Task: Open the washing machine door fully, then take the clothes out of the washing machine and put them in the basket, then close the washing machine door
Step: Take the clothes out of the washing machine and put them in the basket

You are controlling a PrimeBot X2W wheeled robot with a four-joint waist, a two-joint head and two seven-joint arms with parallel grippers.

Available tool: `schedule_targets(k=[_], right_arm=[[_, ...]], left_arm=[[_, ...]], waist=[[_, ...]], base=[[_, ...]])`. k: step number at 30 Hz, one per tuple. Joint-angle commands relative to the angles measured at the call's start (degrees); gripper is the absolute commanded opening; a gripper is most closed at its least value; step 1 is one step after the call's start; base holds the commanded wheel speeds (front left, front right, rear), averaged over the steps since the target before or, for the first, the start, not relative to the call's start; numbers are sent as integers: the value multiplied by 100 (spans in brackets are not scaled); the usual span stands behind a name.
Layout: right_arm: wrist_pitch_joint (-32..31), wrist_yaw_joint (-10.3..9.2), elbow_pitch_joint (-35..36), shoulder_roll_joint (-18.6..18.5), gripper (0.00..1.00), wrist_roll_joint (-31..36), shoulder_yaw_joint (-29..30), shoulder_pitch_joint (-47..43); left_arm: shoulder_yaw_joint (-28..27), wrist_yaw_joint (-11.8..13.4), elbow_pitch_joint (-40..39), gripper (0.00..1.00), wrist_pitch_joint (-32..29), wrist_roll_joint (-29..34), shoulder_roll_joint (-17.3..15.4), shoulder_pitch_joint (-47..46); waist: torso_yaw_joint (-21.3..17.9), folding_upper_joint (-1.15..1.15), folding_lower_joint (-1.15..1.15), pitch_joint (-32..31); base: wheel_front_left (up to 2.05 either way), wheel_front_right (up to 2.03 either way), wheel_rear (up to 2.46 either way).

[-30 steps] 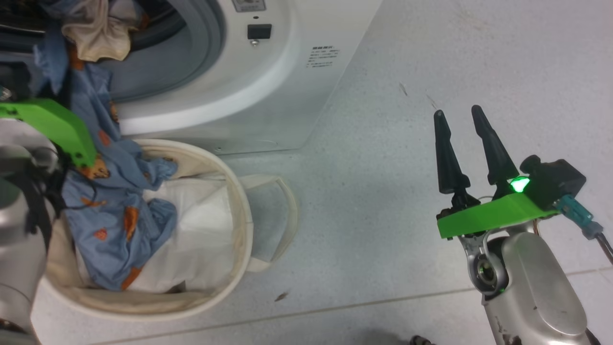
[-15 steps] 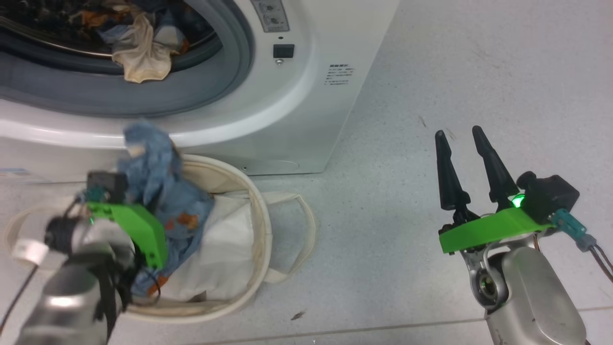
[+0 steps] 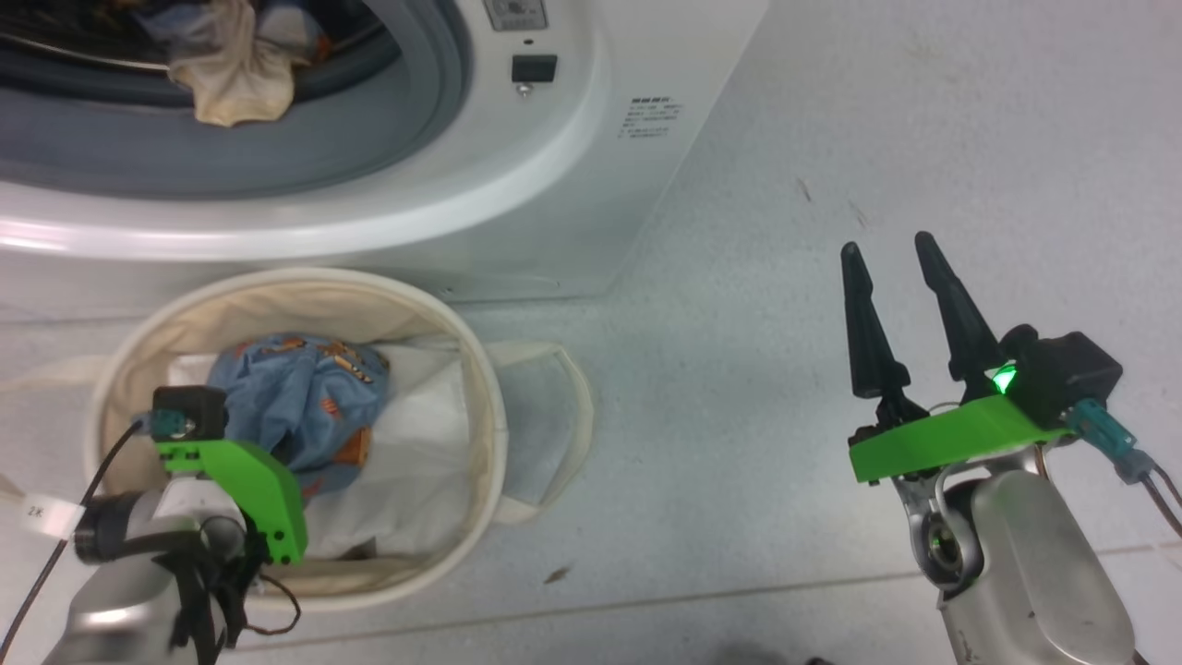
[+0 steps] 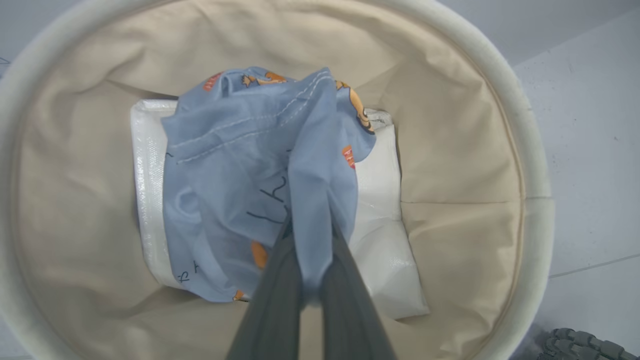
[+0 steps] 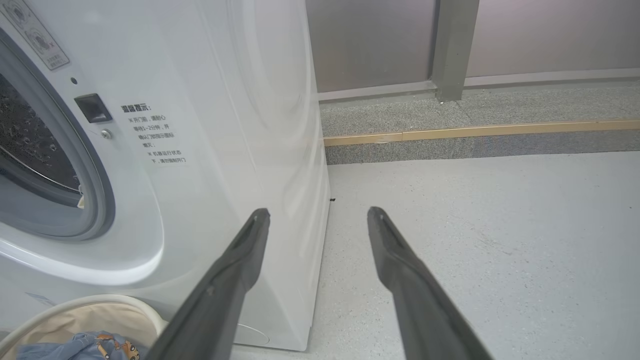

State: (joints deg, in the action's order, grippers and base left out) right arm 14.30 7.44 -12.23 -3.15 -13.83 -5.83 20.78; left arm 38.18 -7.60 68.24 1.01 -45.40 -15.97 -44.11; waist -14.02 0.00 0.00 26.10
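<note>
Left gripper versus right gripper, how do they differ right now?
The left gripper is shut on the clothes; the right gripper is open and holds nothing. The left gripper points down into the basket; the right gripper hangs over the floor beside the washing machine. Both have long dark fingers.

Floor: pale grey speckled floor (image 3: pixel 739 443)
Scrap: small dark fleck (image 3: pixel 557 574), lying on it
Sheet: flat white woven sheet (image 4: pixel 382 200), perhaps plastic

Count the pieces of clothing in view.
2 clear ones: a blue printed garment in the basket, pinched by the left gripper; a cream cloth hanging at the washing machine's opening. More may hide in the drum.
</note>
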Motion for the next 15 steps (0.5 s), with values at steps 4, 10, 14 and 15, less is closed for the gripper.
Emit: schedule_targets(k=[4,10,14,15], right_arm=[[70,5,315,27,100,52,7,92],[70,5,370,27,100,46,3,118],[70,5,400,27,100,34,8,146],[70,5,405,27,100,28,6,151]], left_arm=[[-136,11,208,0,2,-116,-224,-333],[-127,11,413,0,30,-188,-256,-397],[-113,11,494,29,53,-223,-262,-345],[-112,11,504,88,46,-241,-253,-326]], waist=[[-119,0,0,424],[-190,0,0,603],[-235,0,0,613],[-239,0,0,601]], base=[[0,0,0],[0,0,0],[0,0,0],[0,0,0]])
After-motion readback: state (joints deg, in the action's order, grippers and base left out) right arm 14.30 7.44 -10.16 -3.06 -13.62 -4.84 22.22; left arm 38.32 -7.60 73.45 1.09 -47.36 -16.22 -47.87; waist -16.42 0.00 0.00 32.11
